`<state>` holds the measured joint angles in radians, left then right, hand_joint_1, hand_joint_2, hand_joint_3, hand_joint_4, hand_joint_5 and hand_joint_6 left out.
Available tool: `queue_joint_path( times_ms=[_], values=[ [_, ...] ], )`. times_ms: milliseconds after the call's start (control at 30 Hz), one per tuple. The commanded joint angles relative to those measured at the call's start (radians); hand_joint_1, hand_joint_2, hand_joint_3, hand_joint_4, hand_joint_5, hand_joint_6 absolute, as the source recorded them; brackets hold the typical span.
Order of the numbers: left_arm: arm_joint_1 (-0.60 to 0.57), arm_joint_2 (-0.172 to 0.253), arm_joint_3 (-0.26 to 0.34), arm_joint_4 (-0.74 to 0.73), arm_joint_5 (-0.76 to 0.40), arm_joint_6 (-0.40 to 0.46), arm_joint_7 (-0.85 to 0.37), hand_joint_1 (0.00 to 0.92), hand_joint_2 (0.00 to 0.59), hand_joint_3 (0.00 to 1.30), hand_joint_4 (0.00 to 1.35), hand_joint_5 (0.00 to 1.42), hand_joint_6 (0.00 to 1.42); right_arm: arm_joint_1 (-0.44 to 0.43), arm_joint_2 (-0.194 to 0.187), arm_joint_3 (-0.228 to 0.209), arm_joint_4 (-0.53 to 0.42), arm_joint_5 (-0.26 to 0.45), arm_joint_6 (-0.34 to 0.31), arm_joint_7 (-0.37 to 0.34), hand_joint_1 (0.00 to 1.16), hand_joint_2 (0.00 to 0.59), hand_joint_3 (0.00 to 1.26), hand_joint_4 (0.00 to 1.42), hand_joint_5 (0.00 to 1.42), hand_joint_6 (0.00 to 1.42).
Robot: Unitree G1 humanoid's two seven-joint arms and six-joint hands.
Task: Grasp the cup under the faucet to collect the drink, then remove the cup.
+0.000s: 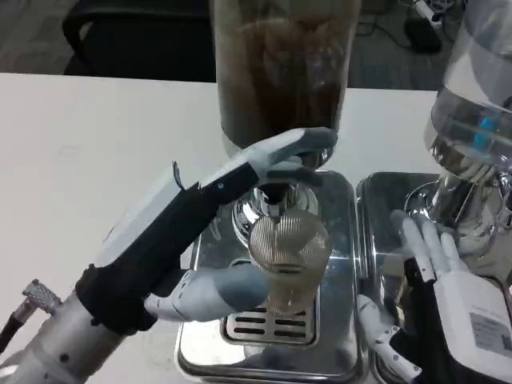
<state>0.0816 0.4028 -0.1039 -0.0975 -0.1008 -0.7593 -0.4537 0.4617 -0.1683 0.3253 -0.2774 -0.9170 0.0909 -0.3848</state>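
A clear ribbed cup (pixel 289 254) sits under the chrome faucet (pixel 258 212) of a dispenser tank (pixel 280 72) filled with brown drink. My left hand (pixel 200 220) is open above the cup, not holding it: the thumb (pixel 220 292) is at the near left, and the fingers (pixel 296 152) reach over it beside the faucet. The cup stands on the grate (pixel 268 328) of the steel drip tray (pixel 340 208). I cannot tell whether there is drink in the cup. My right hand (pixel 444 300) rests with its fingers spread on the neighbouring tray, holding nothing.
A second dispenser (pixel 472 136) with a clear tank stands on the right steel tray (pixel 382 204), close to my right hand. White table (pixel 96 144) stretches to the left. A dark chair (pixel 136 32) stands behind the table.
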Motion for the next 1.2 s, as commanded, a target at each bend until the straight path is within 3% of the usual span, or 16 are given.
queue_joint_path(
  times_ms=[33,167,333,500,567,633,900,1200],
  values=[
    [0.026,0.001,-0.026,-0.012,0.034,-0.012,-0.017,0.000,0.117,0.18,0.13,0.32,0.24,-0.008,-0.004,-0.007,0.012,0.015,-0.014,-0.009,0.25,0.463,0.04,0.00,0.00,0.11],
    [0.027,0.003,-0.019,-0.012,0.033,-0.011,-0.012,0.000,0.117,0.19,0.13,0.32,0.24,-0.012,-0.010,-0.014,0.015,0.052,-0.037,0.000,0.25,0.462,0.04,0.00,0.00,0.11],
    [0.021,0.005,-0.017,-0.010,0.044,-0.014,-0.011,0.000,0.118,0.19,0.13,0.32,0.24,-0.033,-0.034,-0.029,0.036,0.144,-0.105,0.031,0.30,0.408,0.01,0.00,0.00,0.10],
    [0.024,0.001,-0.022,-0.013,0.050,-0.013,-0.005,0.000,0.118,0.19,0.13,0.32,0.24,-0.061,-0.053,-0.045,0.068,0.266,-0.166,0.104,0.32,0.370,0.00,0.00,0.00,0.07],
    [0.023,0.002,-0.020,-0.013,0.055,-0.015,-0.002,0.000,0.118,0.19,0.13,0.32,0.24,-0.072,-0.056,-0.055,0.085,0.323,-0.188,0.140,0.35,0.315,0.00,0.00,0.00,0.03],
    [0.023,0.002,-0.020,-0.012,0.057,-0.015,0.000,0.000,0.118,0.19,0.13,0.32,0.24,-0.083,-0.058,-0.064,0.097,0.356,-0.201,0.167,0.40,0.297,0.00,0.00,0.00,0.01],
    [0.025,-0.006,-0.022,-0.012,0.054,-0.008,0.007,0.000,0.118,0.20,0.13,0.32,0.24,-0.133,-0.047,-0.094,0.139,0.479,-0.206,0.257,0.55,0.243,0.00,0.00,0.00,0.00],
    [0.031,-0.007,-0.015,-0.018,0.056,-0.004,0.018,0.000,0.119,0.20,0.13,0.32,0.24,-0.166,-0.014,-0.094,0.186,0.535,-0.239,0.271,0.63,0.205,0.00,0.00,0.00,0.00]
  ],
)
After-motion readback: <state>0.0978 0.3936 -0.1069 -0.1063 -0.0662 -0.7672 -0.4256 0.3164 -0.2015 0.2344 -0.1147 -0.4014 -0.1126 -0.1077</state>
